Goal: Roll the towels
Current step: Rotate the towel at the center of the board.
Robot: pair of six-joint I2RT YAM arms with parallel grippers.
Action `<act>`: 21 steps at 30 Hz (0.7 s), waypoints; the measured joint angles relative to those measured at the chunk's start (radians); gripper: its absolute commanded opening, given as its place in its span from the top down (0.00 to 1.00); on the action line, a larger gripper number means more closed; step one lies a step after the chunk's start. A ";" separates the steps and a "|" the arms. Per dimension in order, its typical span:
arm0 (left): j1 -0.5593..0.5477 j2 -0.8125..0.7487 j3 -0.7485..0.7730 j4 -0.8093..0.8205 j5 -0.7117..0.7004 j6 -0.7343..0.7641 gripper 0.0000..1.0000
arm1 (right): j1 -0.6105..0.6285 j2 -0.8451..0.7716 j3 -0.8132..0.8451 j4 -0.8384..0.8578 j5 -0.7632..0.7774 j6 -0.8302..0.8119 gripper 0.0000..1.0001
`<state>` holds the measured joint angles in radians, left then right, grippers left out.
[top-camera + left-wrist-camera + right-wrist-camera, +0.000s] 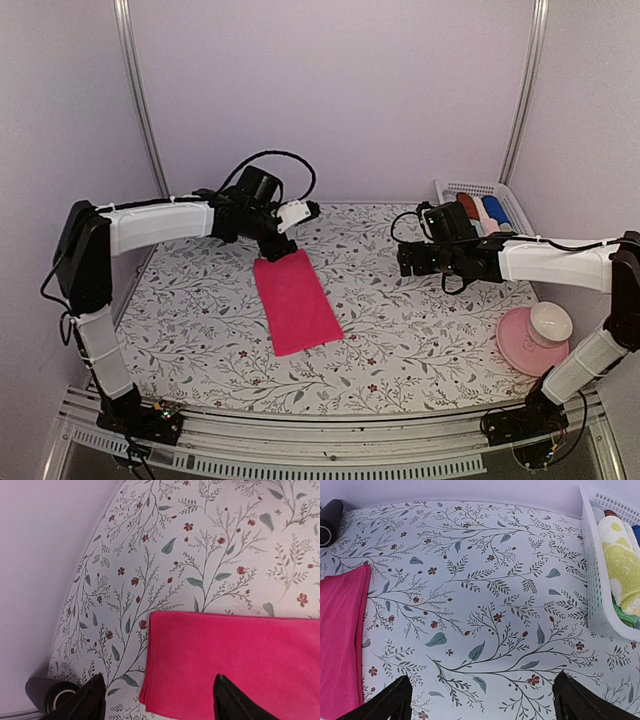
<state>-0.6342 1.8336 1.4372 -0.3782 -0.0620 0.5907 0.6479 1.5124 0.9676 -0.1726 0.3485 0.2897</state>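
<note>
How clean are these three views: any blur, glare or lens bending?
Top view: soft even light, no glare, faint shadows on the table. Left wrist: towel sharp, table edge bowed by the lens. Right wrist: same bowing at the far edge; fingers dark, without detail.

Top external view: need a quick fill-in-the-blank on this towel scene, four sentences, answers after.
1. The flat towel on the table is hot ____.
2. The left end effector is over that towel's far end, its jaws ____.
3. The white basket at the far right holds ____ towels.
4. The bowl on the pink plate is ____.

Missing words: pink; open; rolled; white.
</note>
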 measured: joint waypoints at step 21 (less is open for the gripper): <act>0.013 0.541 0.386 0.060 -0.197 0.096 0.26 | 0.031 0.021 -0.001 0.040 -0.006 -0.025 0.01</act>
<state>-0.6216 2.3745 1.8229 -0.3180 -0.2588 0.6865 0.6788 1.5330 0.9665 -0.1329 0.3420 0.2646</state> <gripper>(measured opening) 0.738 0.988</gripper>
